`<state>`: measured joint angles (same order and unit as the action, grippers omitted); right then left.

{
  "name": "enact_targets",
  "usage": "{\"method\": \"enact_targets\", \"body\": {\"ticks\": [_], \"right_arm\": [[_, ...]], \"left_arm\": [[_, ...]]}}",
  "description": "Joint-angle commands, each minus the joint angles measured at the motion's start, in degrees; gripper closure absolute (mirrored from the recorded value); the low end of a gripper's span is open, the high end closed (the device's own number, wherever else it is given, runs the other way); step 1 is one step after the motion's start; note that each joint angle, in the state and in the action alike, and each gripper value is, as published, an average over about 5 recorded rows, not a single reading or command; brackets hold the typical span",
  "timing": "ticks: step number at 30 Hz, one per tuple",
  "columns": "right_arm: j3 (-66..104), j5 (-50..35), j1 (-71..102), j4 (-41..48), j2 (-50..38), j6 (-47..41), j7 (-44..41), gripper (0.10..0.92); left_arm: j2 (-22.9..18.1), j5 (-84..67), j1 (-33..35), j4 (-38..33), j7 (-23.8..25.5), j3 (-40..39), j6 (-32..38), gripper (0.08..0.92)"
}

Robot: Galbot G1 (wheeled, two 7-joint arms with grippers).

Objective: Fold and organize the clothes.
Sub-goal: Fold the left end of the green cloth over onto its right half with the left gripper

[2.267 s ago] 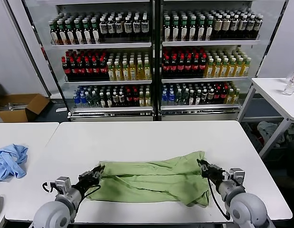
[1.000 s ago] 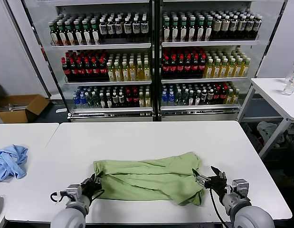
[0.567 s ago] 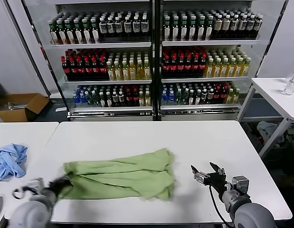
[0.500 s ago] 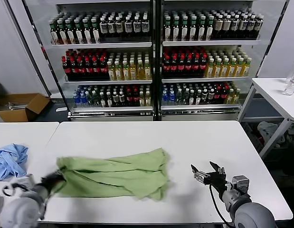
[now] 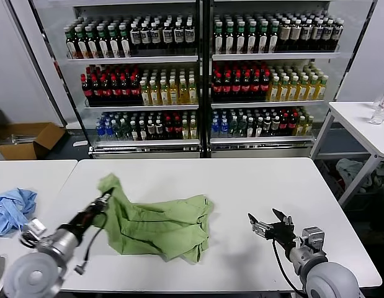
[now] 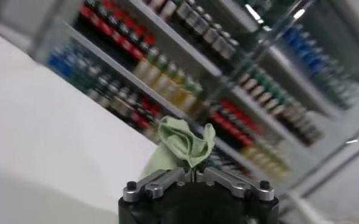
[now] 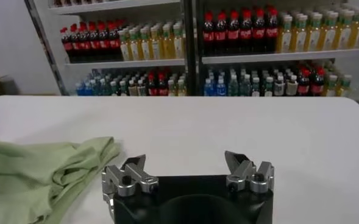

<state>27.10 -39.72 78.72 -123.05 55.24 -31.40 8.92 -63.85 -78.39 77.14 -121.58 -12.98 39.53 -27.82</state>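
While my left tool pinches a raised corner of the light green T-shirt, whose bunched body lies on the white surface, my right tool hovers spread apart beside the shirt, not touching it.

A plain light green T-shirt lies on a white table; a light blue garment sits far left.

Grey rounded arm segments are seen, ending in the black left gripper and right gripper — silver finger brackets with dark screws, black cables looped alongside.
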Motion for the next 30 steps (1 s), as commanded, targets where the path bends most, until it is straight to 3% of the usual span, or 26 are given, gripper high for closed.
{"method": "enact_targets", "body": {"ticks": [1,8,16,21,30], "right_arm": [[-0.22,-0.19,-1.32,0.66,-0.43,0.11,-0.10,0.203],[-0.90,-0.39,-2.69,1.83,-0.55,0.28,-0.30,0.203],[-1.62,-0.84,-4.62,3.03,-0.96,0.12,-0.21,0.203],[-2.38,-0.68,-5.41,3.86,-0.60,0.13,-0.04,0.203],[-2.78,-0.50,-6.43,4.14,0.02,0.06,-0.01,0.203]], "left_arm": [[-11.75,-3.13,-7.20,1.94,-0.93,-15.43,2.01,0.902],[-12.32,7.70,-12.23,11.77,-2.31,-22.18,1.82,0.902],[-9.81,15.59,-9.58,5.93,2.46,-26.90,-0.34,0.891],[-9.02,20.95,-9.12,2.99,3.27,-26.35,0.30,0.771],[-6.46,25.45,-4.16,-1.80,3.00,-17.65,1.91,0.511]]}}
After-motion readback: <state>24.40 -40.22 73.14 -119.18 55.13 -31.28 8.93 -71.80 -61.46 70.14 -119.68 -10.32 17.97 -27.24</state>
